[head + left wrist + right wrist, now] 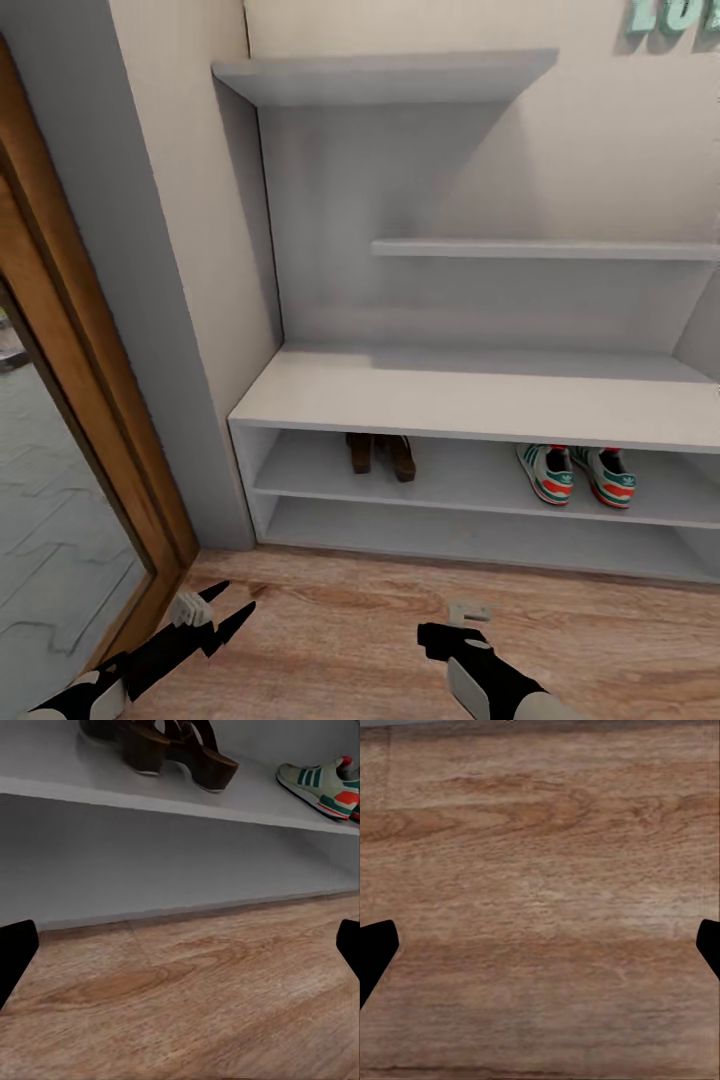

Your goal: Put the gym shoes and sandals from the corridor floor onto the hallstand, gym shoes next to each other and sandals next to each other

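Both gym shoes (575, 474) stand side by side, heels outward, on the right part of the hallstand's (470, 395) upper shoe shelf. To their left on that shelf the two sandals (380, 455) stand close together. My left gripper (235, 600) hovers open and empty over the corridor floor (340, 620) in front of the rack's left end. My right gripper (432, 640) is low over the floor further right. In the left wrist view the sandals (161, 746) and one gym shoe (319, 784) rest on the shelf beyond the open gripper (184, 952). The right wrist view has bare floor (540, 870) between the wide-apart fingertips (376, 949).
A wood-framed glass door (95, 390) stands at the left, beside a grey wall post (130, 250). Stepped wall shelves (400, 75) rise above the rack's flat top. The lower shoe shelf (450, 535) holds nothing.
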Controlling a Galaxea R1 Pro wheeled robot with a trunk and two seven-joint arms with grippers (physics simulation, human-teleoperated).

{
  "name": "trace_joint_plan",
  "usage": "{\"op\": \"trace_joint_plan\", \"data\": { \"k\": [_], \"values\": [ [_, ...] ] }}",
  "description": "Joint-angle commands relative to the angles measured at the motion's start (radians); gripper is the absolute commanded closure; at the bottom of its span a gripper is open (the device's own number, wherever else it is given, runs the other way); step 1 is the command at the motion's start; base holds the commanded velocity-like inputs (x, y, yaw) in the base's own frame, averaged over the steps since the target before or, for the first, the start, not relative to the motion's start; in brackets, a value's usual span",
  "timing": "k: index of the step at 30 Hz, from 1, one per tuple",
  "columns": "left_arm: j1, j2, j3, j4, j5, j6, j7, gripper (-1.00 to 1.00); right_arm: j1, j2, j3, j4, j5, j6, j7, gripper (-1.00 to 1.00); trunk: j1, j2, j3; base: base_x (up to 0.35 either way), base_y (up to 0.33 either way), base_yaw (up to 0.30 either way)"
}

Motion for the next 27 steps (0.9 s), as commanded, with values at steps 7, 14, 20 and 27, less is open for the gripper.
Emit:
{"op": "trace_joint_plan", "data": {
  "k": [7,14,20,27],
  "values": [
    [-0.001,0.001,0.001,0.027,0.002,-0.002,0.084,-1.00,-0.001,0.000,0.008,0.006,-0.009,0.003,0.030,-1.00,-0.003,0.001,0.026,0.000,0.000,0.000],
    [-0.001,0.002,0.001,0.031,0.004,0.000,0.137,-1.00,-0.001,0.000,0.009,0.032,-0.009,0.004,0.034,-1.00,-0.006,0.003,0.053,0.000,0.000,0.000],
    [0.000,0.002,0.001,0.032,0.004,0.001,0.192,-1.00,0.000,0.000,0.009,0.069,-0.010,0.005,0.034,-1.00,-0.009,0.004,0.077,0.000,0.000,0.000],
    [0.019,0.001,0.000,0.033,0.004,0.039,0.220,-1.00,0.000,0.000,0.009,0.076,-0.010,0.005,0.034,-1.00,-0.012,0.006,0.104,0.000,0.000,0.000]
  ]
}}
